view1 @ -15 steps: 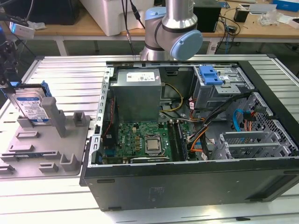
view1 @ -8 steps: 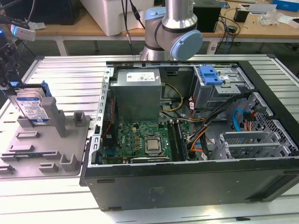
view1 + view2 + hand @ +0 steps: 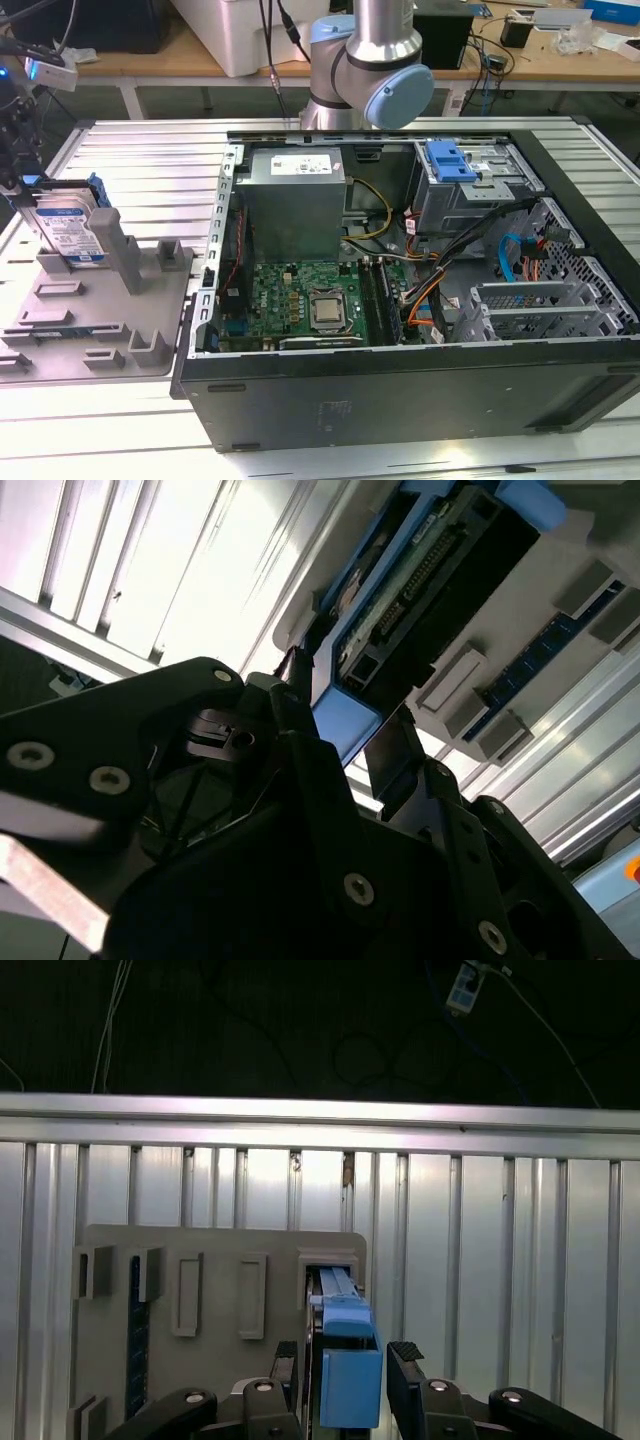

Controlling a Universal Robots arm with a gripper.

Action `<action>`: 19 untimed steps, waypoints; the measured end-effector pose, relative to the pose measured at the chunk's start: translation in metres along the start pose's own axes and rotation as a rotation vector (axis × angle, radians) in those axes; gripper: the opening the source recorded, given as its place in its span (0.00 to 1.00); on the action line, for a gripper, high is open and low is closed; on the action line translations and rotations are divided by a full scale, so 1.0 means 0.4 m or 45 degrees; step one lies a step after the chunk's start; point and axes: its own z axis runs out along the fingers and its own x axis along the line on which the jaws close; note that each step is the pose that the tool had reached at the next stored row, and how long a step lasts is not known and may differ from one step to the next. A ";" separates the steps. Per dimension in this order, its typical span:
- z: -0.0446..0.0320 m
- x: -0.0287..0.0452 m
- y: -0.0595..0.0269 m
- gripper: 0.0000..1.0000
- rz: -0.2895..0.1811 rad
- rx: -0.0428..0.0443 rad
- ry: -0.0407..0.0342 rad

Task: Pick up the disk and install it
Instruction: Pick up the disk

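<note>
The disk stands on edge in a slot of the grey holder plate at the exterior view's left, its white-and-blue label facing out. My gripper hangs at the disk's upper end. In the first wrist view the two black fingers flank the disk's blue bracket, with a narrow gap on each side, so the gripper is open around it. The second wrist view shows the disk's connector edge and the gripper straddling the blue bracket end.
An open computer case lies at the exterior view's right, with a mainboard, a grey power supply box, cables and a grey drive cage with a blue latch. The arm's base stands behind it. Ribbed aluminium table surrounds everything.
</note>
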 end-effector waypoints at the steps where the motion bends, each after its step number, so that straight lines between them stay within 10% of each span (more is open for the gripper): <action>1: 0.001 0.000 0.000 0.48 0.000 0.000 0.0000; 19: 0.025 -0.001 0.000 0.48 0.000 0.000 0.0000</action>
